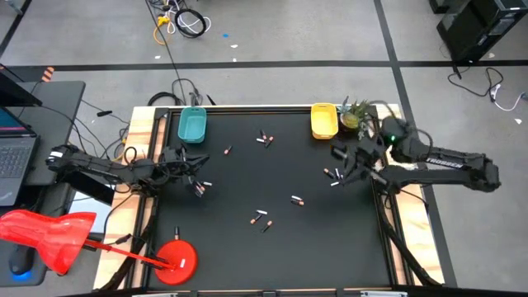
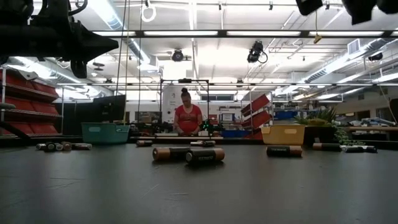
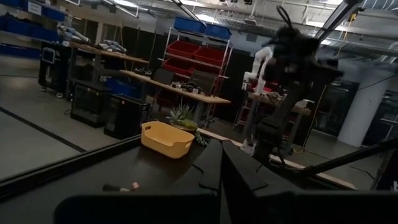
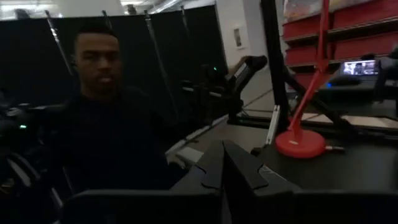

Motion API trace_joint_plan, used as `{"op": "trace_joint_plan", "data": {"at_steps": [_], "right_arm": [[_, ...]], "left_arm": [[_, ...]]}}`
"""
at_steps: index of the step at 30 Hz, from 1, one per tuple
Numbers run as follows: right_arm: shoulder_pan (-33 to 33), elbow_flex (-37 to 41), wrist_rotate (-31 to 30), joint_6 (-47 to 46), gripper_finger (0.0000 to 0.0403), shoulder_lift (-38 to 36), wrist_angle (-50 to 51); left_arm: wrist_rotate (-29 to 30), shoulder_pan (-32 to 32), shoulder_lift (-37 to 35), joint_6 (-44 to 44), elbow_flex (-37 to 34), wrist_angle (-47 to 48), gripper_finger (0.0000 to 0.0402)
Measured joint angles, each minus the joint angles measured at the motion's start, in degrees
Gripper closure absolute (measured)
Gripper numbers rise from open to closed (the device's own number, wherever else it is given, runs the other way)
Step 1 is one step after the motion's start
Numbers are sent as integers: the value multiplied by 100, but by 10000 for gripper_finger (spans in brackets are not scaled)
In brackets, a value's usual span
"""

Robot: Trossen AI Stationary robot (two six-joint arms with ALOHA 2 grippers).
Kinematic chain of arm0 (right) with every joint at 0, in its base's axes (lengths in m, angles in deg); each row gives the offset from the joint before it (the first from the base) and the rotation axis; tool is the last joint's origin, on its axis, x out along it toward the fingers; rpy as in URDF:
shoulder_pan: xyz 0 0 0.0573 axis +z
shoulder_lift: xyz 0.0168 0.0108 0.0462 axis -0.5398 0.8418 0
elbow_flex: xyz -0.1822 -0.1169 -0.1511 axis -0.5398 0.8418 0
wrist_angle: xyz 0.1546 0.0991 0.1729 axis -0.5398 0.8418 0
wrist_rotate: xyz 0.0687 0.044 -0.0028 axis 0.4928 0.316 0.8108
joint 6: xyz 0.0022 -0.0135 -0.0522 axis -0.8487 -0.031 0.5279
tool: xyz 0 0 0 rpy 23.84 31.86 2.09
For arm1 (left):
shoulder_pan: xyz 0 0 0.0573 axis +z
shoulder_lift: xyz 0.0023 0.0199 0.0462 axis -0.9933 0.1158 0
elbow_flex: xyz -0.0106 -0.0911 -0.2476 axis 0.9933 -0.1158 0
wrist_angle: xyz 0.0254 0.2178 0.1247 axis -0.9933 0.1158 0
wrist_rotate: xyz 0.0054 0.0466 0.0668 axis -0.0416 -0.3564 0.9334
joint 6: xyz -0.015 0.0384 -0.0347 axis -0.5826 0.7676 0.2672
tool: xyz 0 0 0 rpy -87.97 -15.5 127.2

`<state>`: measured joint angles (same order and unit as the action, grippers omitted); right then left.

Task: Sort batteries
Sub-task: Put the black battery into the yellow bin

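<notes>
Both hands are seen with fingers pressed together and nothing is gripped between them. The left hand (image 1: 198,183) is held above the tabletop's (image 1: 247,256) left side, below the teal tray (image 1: 191,125), with several batteries lying right at its tip. The right hand (image 1: 340,175) is positioned near the right edge, below the yellow tray (image 1: 323,120), close to a small cluster of cells. The batteries (image 1: 264,139) are scattered loosely over the black tabletop: three near the top centre, one beside the teal tray, two at centre right and three toward the lower middle. From the low view, a person (image 2: 187,118) is seen beyond the tabletop.
</notes>
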<state>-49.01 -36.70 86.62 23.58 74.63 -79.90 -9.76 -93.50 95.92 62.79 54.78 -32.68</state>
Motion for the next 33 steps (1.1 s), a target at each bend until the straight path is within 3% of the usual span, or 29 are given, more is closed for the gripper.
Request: {"op": "trace_joint_plan", "data": {"at_steps": [9, 16, 22, 27, 29, 33], "right_arm": [[1526, 1874, -1417, -1351, 393, -40, -3527], [2707, 2556, -3031, -1250, 392, 177, -4378], [3754, 2349, -4216, -1224, 391, 507, -4433], [4264, 1811, -5104, -1120, 391, 907, -4121], [4329, 1433, -5625, -1103, 391, 1095, -3422], [4296, 422, -6908, -1036, 391, 1632, -1101]], "left_arm": [[0, 0, 0, -2, 4, -2, 387], [-1, 0, 0, -2, 7, -4, 387], [-2, 0, 0, -30, 7, -4, 387], [-2, 0, 0, -39, 7, -23, 387], [-1, 0, 0, -39, 7, -71, 387], [0, -1, -3, -50, 7, -180, 387]]}}
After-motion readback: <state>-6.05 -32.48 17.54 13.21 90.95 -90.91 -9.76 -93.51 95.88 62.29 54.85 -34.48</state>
